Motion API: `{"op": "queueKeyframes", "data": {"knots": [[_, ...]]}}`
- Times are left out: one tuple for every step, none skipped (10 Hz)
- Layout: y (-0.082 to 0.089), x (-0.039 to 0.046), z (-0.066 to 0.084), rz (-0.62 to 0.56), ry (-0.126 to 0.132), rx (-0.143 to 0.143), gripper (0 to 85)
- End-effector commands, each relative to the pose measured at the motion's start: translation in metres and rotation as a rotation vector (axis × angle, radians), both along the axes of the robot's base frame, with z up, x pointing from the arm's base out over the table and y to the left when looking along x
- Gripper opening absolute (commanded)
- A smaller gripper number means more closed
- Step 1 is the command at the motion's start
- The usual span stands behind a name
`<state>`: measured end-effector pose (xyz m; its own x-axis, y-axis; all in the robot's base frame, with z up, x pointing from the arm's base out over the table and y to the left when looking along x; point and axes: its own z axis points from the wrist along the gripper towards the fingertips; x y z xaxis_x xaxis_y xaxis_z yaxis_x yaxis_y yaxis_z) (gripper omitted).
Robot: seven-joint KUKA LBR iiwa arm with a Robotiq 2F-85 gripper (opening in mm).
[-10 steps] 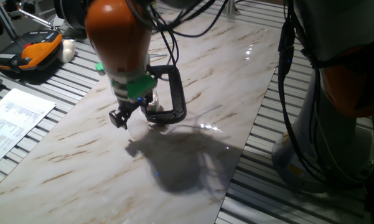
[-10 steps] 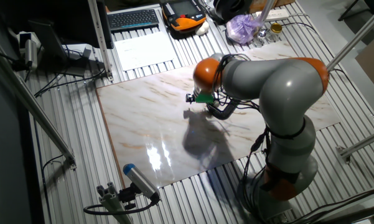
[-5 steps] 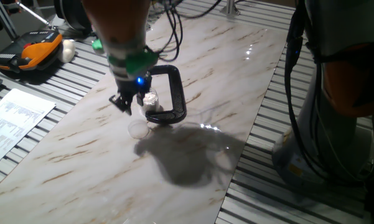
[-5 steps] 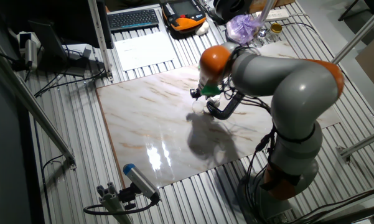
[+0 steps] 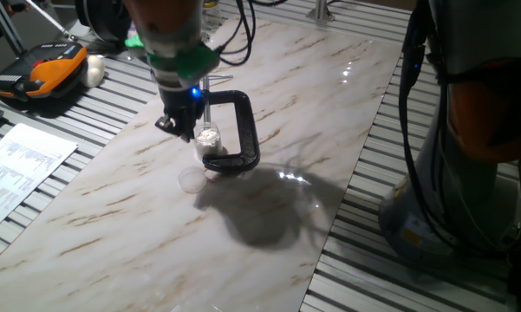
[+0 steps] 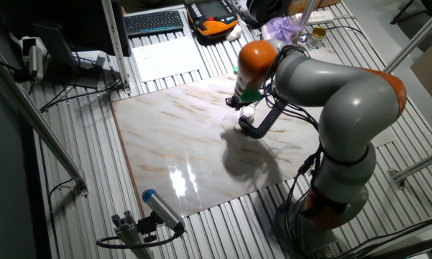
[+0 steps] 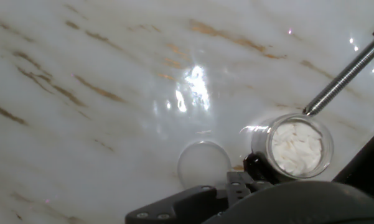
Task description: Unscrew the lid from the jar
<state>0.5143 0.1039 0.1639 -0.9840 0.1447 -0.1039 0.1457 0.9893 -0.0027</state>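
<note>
The jar (image 5: 209,139) is a tiny clear cylinder with white contents, standing without a top in the black C-clamp (image 5: 245,130). In the hand view the jar (image 7: 297,147) shows its open mouth, with the clamp's metal screw (image 7: 342,78) touching its rim. The lid (image 5: 192,179), a shallow translucent disc, lies flat on the marble beside the clamp, apart from the jar. The lid (image 7: 203,165) also shows left of the jar in the hand view. My gripper (image 5: 177,130) hangs above and left of the jar, nearly closed and holding nothing.
The marble board (image 5: 312,95) lies on a slatted metal table (image 5: 87,95). An orange and black case (image 5: 39,74) and a printed sheet (image 5: 17,165) sit at the left. A keyboard (image 6: 154,21) and a purple bag (image 6: 282,32) are at the far edge.
My gripper has risen and moved back from the lid toward the jar and clamp. The lid stays on the marble where it lay.
</note>
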Motion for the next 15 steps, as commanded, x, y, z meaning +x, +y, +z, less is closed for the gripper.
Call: {"op": "queueKeyframes", "data": {"knots": [[-0.003,0.0011,0.004,0.004,0.0,-0.002,0.0],[-0.007,0.0023,0.007,0.013,0.001,-0.005,0.0],[-0.01,0.0034,0.01,0.016,0.006,0.002,0.0],[-0.013,0.0042,0.013,0.028,0.009,-0.002,0.0],[-0.016,0.0046,0.016,0.037,0.01,-0.005,0.0],[-0.019,0.0049,0.019,0.047,0.01,-0.008,0.0],[-0.022,0.0057,0.021,0.058,0.012,-0.011,0.0],[-0.027,0.007,0.024,0.068,0.015,-0.006,0.0],[-0.033,0.0091,0.027,0.077,0.018,-0.004,0.0],[-0.038,0.0111,0.03,0.082,0.019,0.0,0.0],[-0.042,0.0125,0.033,0.082,0.019,0.005,0.0],[-0.044,0.0129,0.035,0.07,0.031,0.008,0.0],[-0.046,0.0123,0.036,0.057,0.042,0.014,0.0],[-0.051,0.0124,0.041,0.05,0.057,0.036,0.0],[-0.058,0.0127,0.046,0.051,0.064,0.052,0.0]]}}
